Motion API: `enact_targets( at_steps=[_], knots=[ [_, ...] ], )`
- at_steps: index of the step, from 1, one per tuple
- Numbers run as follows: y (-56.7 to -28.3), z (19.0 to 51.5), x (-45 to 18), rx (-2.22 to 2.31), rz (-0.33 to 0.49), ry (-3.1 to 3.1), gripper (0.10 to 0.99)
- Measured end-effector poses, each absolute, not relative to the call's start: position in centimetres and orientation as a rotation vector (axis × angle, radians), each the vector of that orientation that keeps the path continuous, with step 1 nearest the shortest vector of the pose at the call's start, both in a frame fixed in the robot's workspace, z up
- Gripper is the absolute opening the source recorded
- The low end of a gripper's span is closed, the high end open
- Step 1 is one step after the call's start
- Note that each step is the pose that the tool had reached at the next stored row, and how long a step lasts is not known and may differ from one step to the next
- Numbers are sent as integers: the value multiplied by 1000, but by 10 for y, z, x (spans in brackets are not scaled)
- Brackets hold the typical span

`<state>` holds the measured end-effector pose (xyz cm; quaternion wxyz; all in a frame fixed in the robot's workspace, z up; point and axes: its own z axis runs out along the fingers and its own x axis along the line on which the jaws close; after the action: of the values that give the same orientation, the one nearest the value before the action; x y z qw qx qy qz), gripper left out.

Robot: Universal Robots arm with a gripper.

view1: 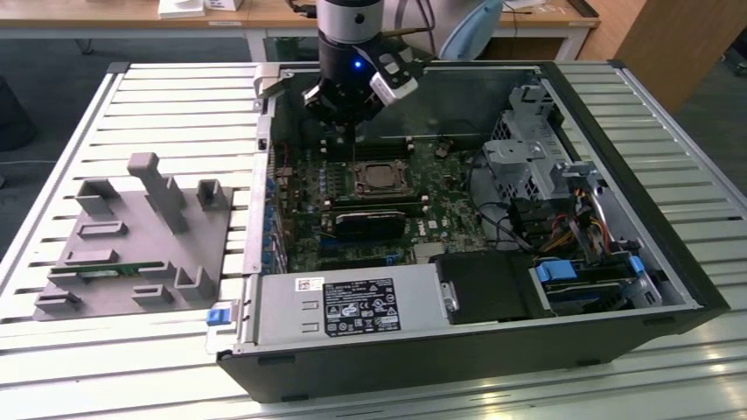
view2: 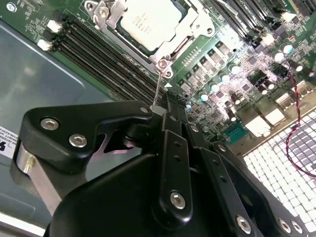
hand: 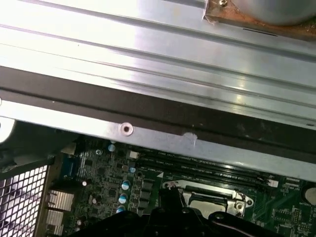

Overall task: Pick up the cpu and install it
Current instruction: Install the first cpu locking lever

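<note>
Black gripper (view1: 345, 112) poised over open PC case (view1: 688, 289), just above motherboard (view1: 450, 219); in second wrist view, fingers (view2: 173, 143) pressed together, nothing held, thin socket lever (view2: 157, 89) touching tips. CPU (view2: 150, 22) seated flat in metal-framed socket (view2: 190, 29), a pale silver-grey square w/ shiny top. Grey tray (view1: 129, 241) on slatted table (view1: 70, 140), well apart at exterior view's left.

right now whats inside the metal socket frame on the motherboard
The cpu sits inside the socket frame, its silver top showing, with the gripper just above near a thin wire lever. The contacts underneath the cpu are covered by it.
</note>
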<state>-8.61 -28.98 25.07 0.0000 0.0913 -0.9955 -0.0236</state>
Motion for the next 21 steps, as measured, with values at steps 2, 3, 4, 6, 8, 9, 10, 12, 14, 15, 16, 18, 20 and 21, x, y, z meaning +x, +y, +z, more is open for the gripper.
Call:
enact_targets(
  at_steps=[2, 3, 4, 6, 8, 9, 10, 12, 14, 15, 16, 18, 20, 21],
  knots=[
    [-290, 250, -85, 287, -74, -3127, 106],
    [-290, 250, -85, 287, -74, -3127, 106],
    [-290, 250, -84, 287, -74, -3127, 106],
    [-290, 250, -80, 287, -74, -3127, 106],
    [-290, 250, -78, 287, -74, -3127, 106],
    [-290, 250, -76, 287, -74, -3127, 106],
    [-290, 249, -75, 287, -74, -3127, 106],
    [-290, 249, -73, 287, -74, -3127, 106],
    [-290, 249, -70, 287, -74, -3127, 106],
    [-290, 249, -69, 287, -74, -3127, 106],
    [-290, 249, -69, 286, -74, -3127, 106],
    [-290, 249, -68, 286, -74, -3128, 106],
    [-290, 249, -68, 285, -74, -3128, 106],
    [-290, 249, -68, 285, -74, -3128, 106]
  ],
)
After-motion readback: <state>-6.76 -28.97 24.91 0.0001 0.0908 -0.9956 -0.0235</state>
